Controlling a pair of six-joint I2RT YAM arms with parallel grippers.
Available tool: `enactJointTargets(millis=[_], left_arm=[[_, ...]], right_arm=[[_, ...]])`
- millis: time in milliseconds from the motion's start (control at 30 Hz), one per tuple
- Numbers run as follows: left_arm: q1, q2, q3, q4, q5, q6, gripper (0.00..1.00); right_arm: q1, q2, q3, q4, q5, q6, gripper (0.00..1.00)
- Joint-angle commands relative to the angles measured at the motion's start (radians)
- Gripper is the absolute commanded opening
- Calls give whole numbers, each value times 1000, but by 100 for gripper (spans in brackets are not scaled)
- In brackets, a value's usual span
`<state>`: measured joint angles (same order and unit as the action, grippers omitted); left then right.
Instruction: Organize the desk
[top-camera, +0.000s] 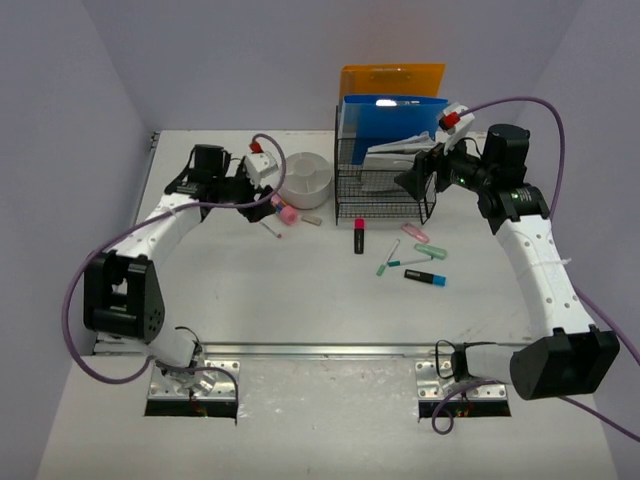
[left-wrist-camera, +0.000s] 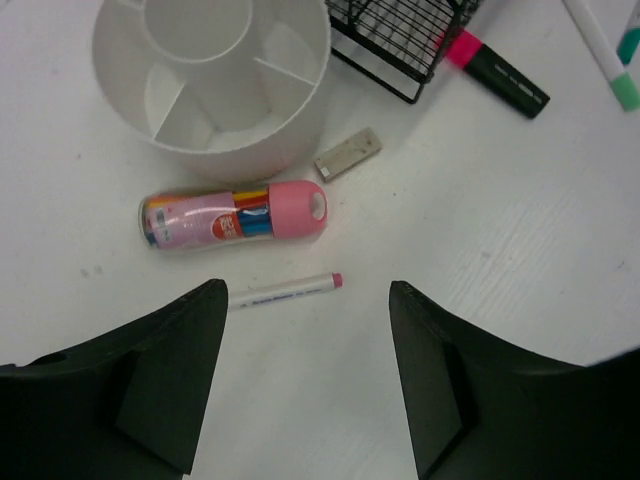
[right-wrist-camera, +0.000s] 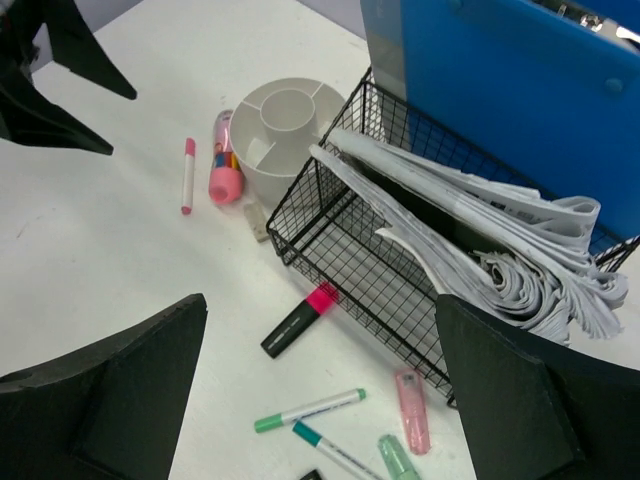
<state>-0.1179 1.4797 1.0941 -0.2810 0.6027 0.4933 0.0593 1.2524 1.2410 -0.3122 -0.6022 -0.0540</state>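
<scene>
Hovering over the desk, a smooth white rectangle, long axis along the silver rail, my left gripper and right gripper both gape empty.

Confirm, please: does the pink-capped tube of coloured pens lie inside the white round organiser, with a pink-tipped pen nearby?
Not inside: the tube lies on the desk beside the organiser, as the left wrist view shows. The pink-tipped pen is indeed nearby.

Left arm stretched forward, bent inward. Left gripper slants inward, fingers apart, nothing between them. Right arm stretched forward. Right gripper tilted down, fingers spread wide, empty.
</scene>
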Motion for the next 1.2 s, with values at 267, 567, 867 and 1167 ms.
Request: enactJointTargets(millis=[267,567,867,1167], left_arm=[[-86,340,390,-640,-30,1220,61],[-131,473,468,-594,-100,1348,51],[-175,561,495,-504,-167,1406,50],[-196,601,471,-448,-222,1461,51]], right_arm=[[-3,41,60,-47,-18,40,99],[-3,51,61,-75,-41,44,99],[-4,50,29,-94,-42,6,99],[-7,60,14,-99,-46,-3,99]])
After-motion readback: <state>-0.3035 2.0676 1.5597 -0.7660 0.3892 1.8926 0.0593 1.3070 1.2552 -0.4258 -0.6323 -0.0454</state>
